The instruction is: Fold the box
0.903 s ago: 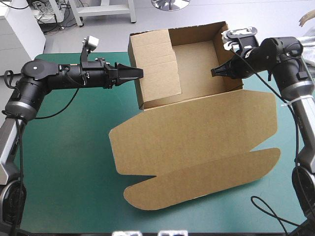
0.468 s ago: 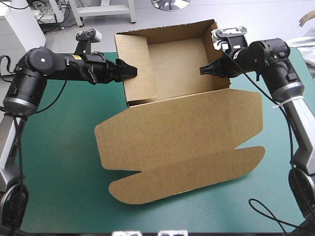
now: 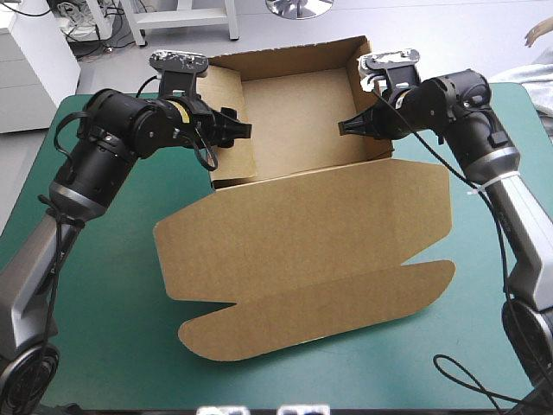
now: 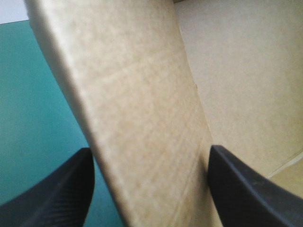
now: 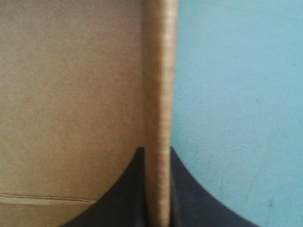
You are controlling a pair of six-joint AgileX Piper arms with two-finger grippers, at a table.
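Toward the far edge of the teal-green surface (image 3: 104, 285) the brown box (image 3: 302, 130) is held in the air as an open tray, walls raised, lid (image 3: 302, 233) flat. The right hand (image 3: 343, 127) pinches its right wall. The left hand (image 3: 242, 131) straddles the left wall, fingers apart. Gripping that wall and lowering the box to the table seems to be what remains.

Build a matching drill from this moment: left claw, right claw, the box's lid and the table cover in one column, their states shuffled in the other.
1. left claw
2. right claw
3. lid
4. cover

A. lying flat, unfolded
B. shut on a wall of the box
C. teal-green
D. open, astride a wall

Pairs: 1-D, 2-B, 3-A, 4-C
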